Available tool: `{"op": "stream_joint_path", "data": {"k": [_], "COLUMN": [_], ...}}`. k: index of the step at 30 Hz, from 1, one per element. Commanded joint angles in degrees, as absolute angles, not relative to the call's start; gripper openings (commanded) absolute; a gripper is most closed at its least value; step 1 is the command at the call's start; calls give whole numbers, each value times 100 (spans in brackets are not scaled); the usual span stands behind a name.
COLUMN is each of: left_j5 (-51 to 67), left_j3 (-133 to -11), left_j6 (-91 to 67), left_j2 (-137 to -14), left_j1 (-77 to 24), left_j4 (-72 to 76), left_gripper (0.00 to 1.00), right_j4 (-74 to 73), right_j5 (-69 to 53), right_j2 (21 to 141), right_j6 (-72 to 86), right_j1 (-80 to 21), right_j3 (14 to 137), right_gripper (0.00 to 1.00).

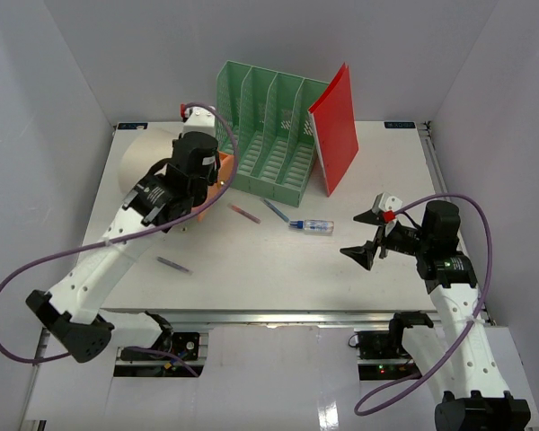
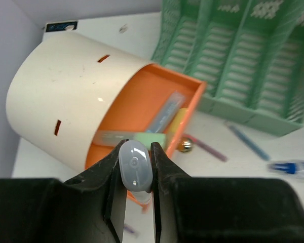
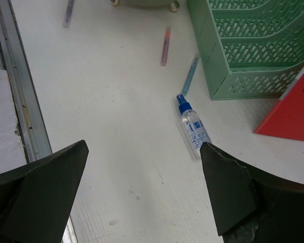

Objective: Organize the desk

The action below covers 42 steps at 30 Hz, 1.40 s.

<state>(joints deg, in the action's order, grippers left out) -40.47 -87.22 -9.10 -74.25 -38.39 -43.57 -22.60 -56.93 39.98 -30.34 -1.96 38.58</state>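
Pinching a pale rounded item (image 2: 136, 169), the left gripper (image 2: 136, 152) sits nearly closed before the beige cylinder (image 2: 66, 96); the right gripper (image 3: 144, 148) hangs wide open, empty, over the tabletop (image 3: 116, 101).

White desk (image 1: 278, 269), metal rail along near edge. Far centre: green file rack (image 1: 269, 135), upright; red folder (image 1: 335, 130) leaning on its right side. Far left: beige cylinder (image 1: 144, 162) on its side, orange face toward the rack. Just near of the rack, left to right: pink pen (image 1: 245, 213), blue pen (image 1: 275, 210), small spray bottle (image 1: 313, 225) lying flat. Near left: purple pen (image 1: 173, 265), well apart.
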Motion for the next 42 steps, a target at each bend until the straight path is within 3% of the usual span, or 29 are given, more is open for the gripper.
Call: {"op": "stream_joint_path", "data": {"k": [1,8,20,26,32,37,42], "left_j5": [-4297,-3977,-3560,-3366,-2592,-1010,266], "left_j3": [-8828,-8849,-9009,-9274,-9713,-9523,-8382], "left_j6": [-118,334,412,390,95,-366,-1091], "left_j2": [-7730,-8118,-8641,-8652,-8296,-7614,-6640], "left_j1": [-3519,-3114,-2910,-2900,-2909,-2900,-2909], "left_j4": [-4548,-4210,-4210,-4268,-4339,-4245,-3913], "left_gripper": [9,10,54,66,68,66,42], "right_j4": [-2213,-2206,-2206,-2217,-2224,-2232,-2217], "right_j5": [-6092,-6292,-6388,-6446,-6495,-6493,-6512], "right_j2": [3962,3972,4007,4001,4008,3972,3904], "right_j6": [-3132,-3164,-3173,-3164,-3183,-3212,-3234], "right_j1": [-69,184,305,355,371,390,412], "right_j3": [3718,3639,3602,3582,3567,3538,3491], "right_gripper": [98,98,98,98,98,98,98]}}
